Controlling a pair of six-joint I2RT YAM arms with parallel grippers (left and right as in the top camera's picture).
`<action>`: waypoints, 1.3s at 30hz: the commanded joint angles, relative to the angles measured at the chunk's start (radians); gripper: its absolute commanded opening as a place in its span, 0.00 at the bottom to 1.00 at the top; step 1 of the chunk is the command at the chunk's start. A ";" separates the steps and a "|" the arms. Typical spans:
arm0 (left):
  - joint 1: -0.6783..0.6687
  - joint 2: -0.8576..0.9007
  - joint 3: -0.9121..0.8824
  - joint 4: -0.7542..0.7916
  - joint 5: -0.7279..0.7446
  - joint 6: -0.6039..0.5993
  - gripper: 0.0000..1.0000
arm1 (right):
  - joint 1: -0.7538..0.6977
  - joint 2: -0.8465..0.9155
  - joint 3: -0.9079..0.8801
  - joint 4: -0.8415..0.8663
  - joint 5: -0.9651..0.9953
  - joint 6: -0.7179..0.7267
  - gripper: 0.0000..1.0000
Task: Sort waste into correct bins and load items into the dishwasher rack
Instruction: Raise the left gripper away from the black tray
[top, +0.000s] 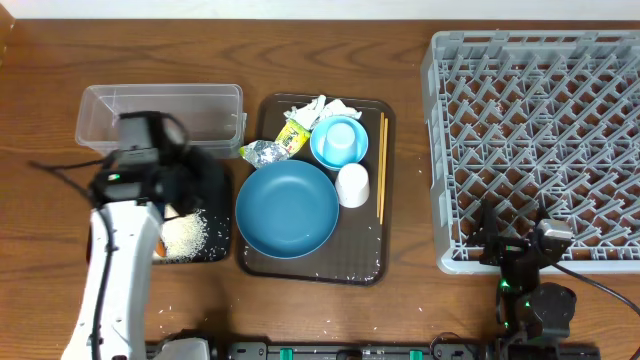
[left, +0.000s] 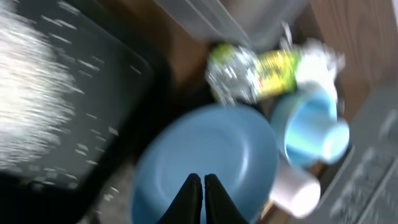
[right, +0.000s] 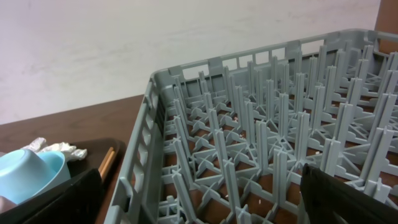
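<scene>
I am holding my left gripper (left: 203, 198) pinched together, its two dark fingers meeting tip to tip with nothing between them, and it is hanging over the near edge of the dark blue bowl (left: 205, 155). The wrist view is blurring, but beside the bowl the light blue cup (left: 311, 127) is standing, with a white cup (left: 295, 190) just below it. Past the bowl the crumpled silver foil (left: 233, 74) is touching the yellow-green wrapper (left: 277, 71), and the white tissue (left: 317, 59) is sitting behind them. To the other side the black tray (left: 124, 68) is carrying the heap of rice (left: 31, 93). From overhead, the bowl, cups and waste are all resting on the brown serving tray (top: 310, 268), the chopsticks (top: 381, 165) are lying along its right edge, and the clear tub (top: 160, 105) is standing behind the black tray. I am keeping my right gripper (right: 200, 180) spread wide and holding nothing, its fingers showing at the two lower corners of its wrist view; it is pointing across the grey dishwasher rack (right: 249, 124), whose pegs are standing bare on the table (top: 400, 310).
</scene>
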 joint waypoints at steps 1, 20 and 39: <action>-0.110 0.032 0.003 0.010 -0.037 0.021 0.06 | -0.018 -0.008 -0.001 -0.005 -0.004 -0.008 0.99; -0.566 0.372 0.003 0.085 -0.308 -0.023 0.06 | -0.018 -0.008 -0.001 -0.005 -0.004 -0.007 0.99; -0.787 0.381 0.003 0.032 -0.237 -0.114 0.06 | -0.018 -0.008 -0.001 -0.005 -0.004 -0.008 0.99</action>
